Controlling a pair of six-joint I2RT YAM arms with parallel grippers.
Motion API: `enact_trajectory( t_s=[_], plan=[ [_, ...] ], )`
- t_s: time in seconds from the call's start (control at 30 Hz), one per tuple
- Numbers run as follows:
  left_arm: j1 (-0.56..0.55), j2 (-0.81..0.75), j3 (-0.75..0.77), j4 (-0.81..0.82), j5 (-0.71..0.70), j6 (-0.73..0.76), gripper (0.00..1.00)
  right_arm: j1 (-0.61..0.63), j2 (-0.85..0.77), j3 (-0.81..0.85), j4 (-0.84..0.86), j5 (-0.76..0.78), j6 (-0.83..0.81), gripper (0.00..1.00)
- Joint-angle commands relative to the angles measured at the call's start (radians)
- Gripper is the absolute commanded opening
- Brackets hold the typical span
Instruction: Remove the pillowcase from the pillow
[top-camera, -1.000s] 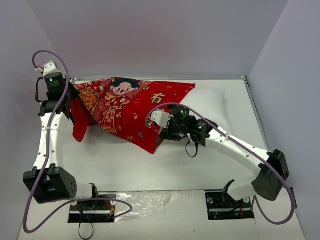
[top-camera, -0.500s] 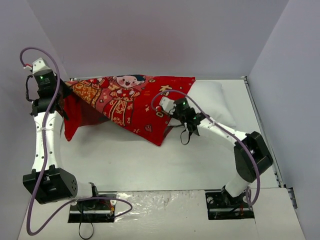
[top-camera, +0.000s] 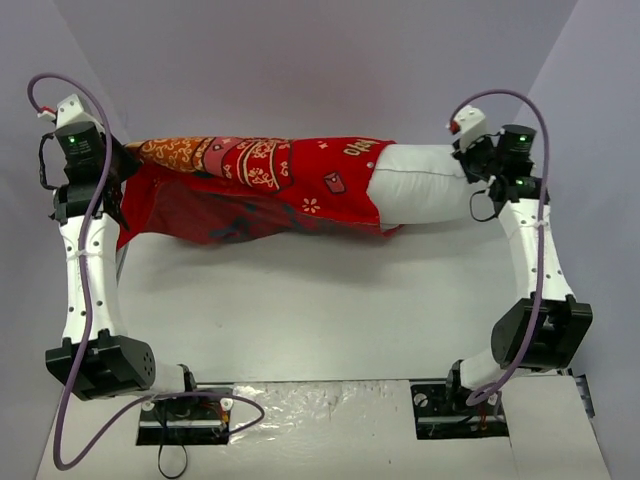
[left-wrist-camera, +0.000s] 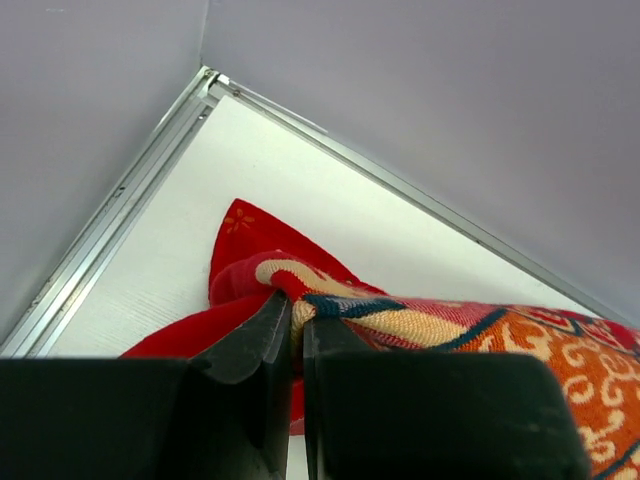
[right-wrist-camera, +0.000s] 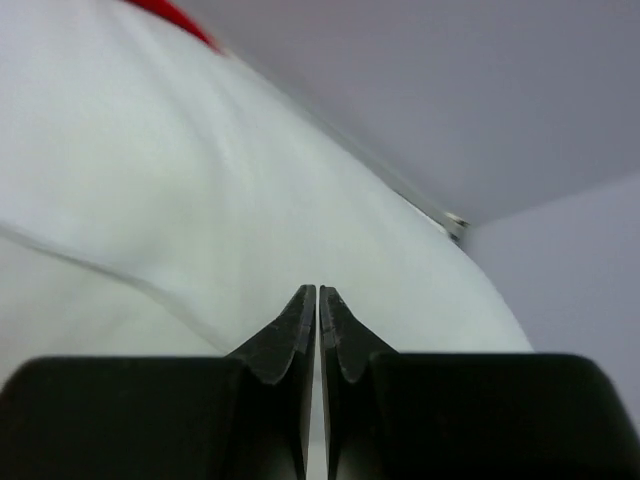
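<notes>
Currently, left gripper (left-wrist-camera: 297, 325) jaws are pinching the pillowcase (top-camera: 270, 180) end opposite the pillow (top-camera: 420, 185); right gripper (right-wrist-camera: 318, 300) jaws are pressing together on the pillow's bare end.

pillow (top-camera: 425, 195): right, its left part inside pillowcase (top-camera: 250, 185)
pillowcase: runs on leftward past pillow
both: span counter (top-camera: 300, 310) far side, left to right

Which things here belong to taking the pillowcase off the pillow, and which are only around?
Belong to the job: pillowcase, pillow, left jaws shut on the pillowcase, right jaws shut on the pillow.
Only around: table, purple cables, metal edge rail, grey walls.
</notes>
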Motion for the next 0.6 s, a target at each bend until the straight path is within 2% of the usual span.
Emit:
enact_trajectory(
  t_s=[0.0,0.1,0.23,0.3,0.37,0.4,0.43,0.47,0.5,0.53,0.57],
  plan=[
    [0.061,-0.024,0.084,0.117,-0.226,0.038,0.02,-0.163,-0.042,0.081,0.040,0.051,0.062,0.00],
    [0.063,-0.021,0.095,0.114,-0.250,0.061,0.02,-0.269,-0.021,0.115,0.053,0.029,0.098,0.00],
    [0.061,-0.013,0.106,0.108,-0.273,0.079,0.02,-0.330,0.008,0.138,0.058,0.013,0.137,0.00],
    [0.061,-0.007,0.095,0.120,-0.241,0.060,0.02,-0.326,0.010,0.132,0.023,-0.024,0.129,0.00],
    [0.049,0.004,0.081,0.138,-0.173,0.033,0.02,-0.286,0.008,0.142,-0.154,-0.224,-0.016,0.29],
    [0.032,0.011,0.059,0.148,-0.151,0.017,0.02,-0.262,-0.007,0.144,-0.231,-0.354,-0.111,0.57],
    [0.023,0.013,0.042,0.166,-0.132,0.010,0.02,-0.187,-0.019,0.126,-0.358,-0.384,-0.292,0.68],
    [0.012,0.010,0.020,0.178,-0.088,-0.002,0.02,-0.136,-0.036,0.101,-0.379,-0.388,-0.340,0.77],
    [0.003,0.005,-0.004,0.195,-0.065,-0.002,0.02,-0.084,-0.058,0.074,-0.378,-0.379,-0.364,0.85],
    [-0.015,-0.002,-0.053,0.213,-0.053,-0.005,0.02,0.030,-0.082,0.029,-0.346,-0.327,-0.342,0.95],
    [-0.023,-0.018,-0.105,0.238,0.001,0.000,0.02,0.097,-0.073,0.015,-0.222,-0.266,-0.249,1.00]
  ],
)
